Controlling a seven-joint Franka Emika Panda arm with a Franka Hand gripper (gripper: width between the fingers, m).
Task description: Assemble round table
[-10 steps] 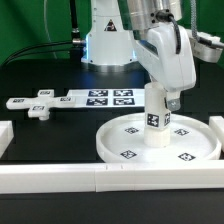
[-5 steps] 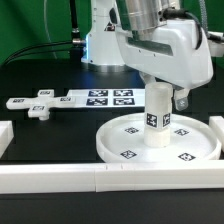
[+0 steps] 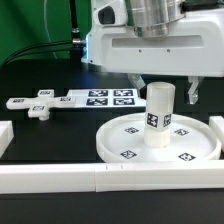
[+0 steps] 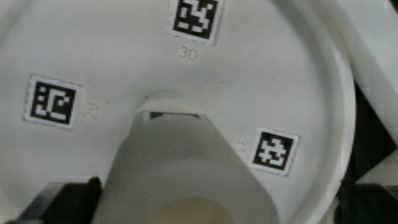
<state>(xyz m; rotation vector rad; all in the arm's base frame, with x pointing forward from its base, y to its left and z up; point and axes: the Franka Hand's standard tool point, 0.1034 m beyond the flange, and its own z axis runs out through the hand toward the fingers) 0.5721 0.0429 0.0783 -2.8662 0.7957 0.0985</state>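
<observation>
The leg [image 3: 159, 118] stands upright on the hub of the disc [image 3: 118, 142], lower right. The tool [image 3: 164, 95] straddles its top, jaws apart (apparently not touching). The base piece [image 3: 40, 108], middle left on the desk [image 3: 60, 135], is not yet fitted.

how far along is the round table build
Done: the cylinder leg stands upright at the centre of the rimmed disc. In hand: nothing; the gripper is open, its fingers either side of the leg's top. Left: the small base piece lies apart beside the marker board, not yet fitted. How tight the leg sits cannot be told.
</observation>
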